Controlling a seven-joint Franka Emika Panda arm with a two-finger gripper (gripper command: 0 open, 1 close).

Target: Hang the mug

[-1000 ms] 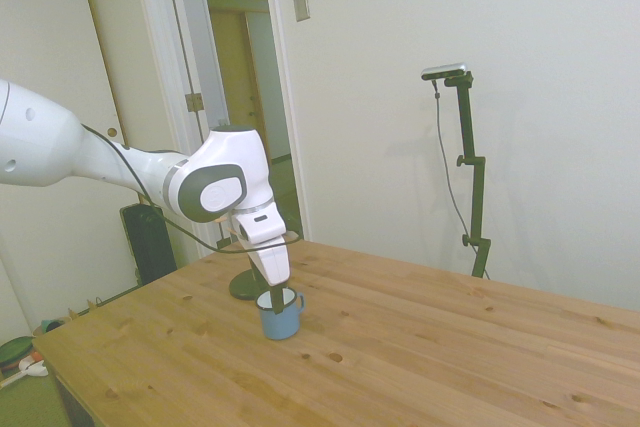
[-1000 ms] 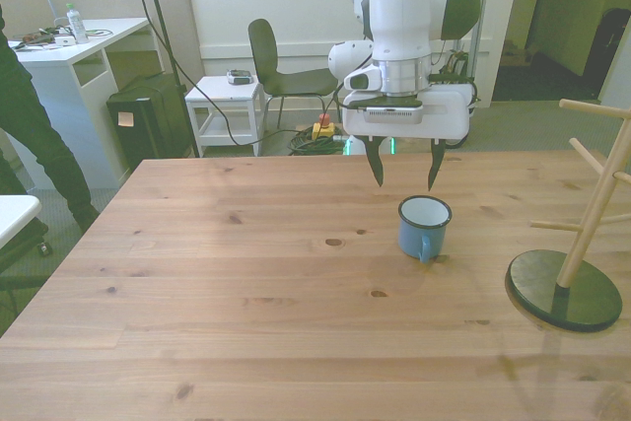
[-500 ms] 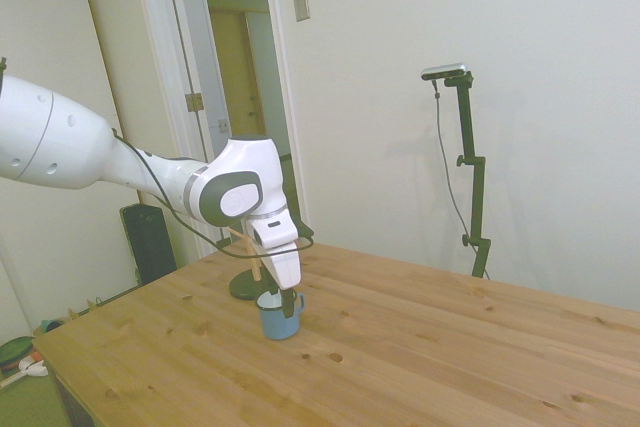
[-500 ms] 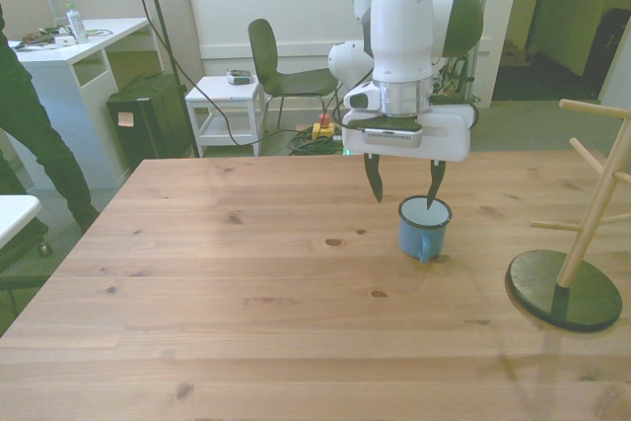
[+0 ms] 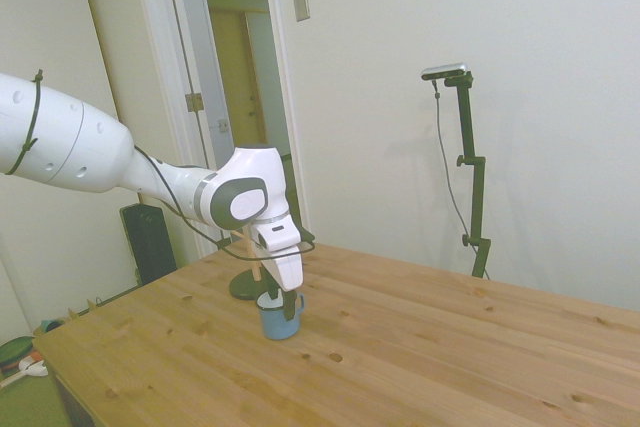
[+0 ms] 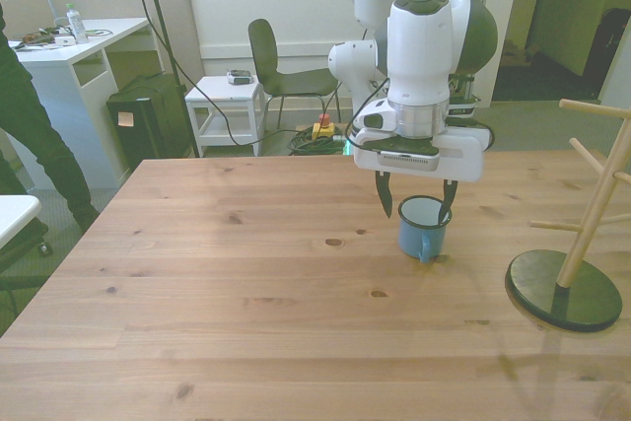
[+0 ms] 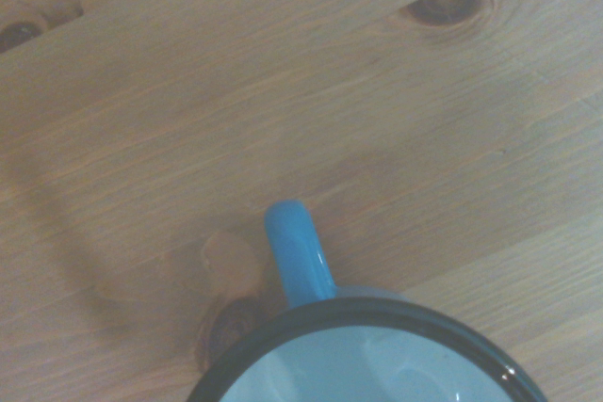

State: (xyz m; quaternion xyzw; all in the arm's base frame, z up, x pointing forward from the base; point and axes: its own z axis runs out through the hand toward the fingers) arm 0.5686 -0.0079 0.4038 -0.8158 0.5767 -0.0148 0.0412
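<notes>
Gripper (image 6: 417, 204) is held spread astride the rim wall of the small light-blue enamel mug (image 6: 423, 227), upright on the wooden tabletop (image 6: 246, 283). Judged light, rigid, slick; the rim wall is best pinched.

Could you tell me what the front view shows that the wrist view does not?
Only the front view shows the open gripper lowered over the mug's rim wall, one finger outside and one inside the mug, plus the wooden mug tree at the front view's right and a person at its left edge. Only the wrist view shows the handle and the dark rim close up. Both show the mug upright on the wooden table.
</notes>
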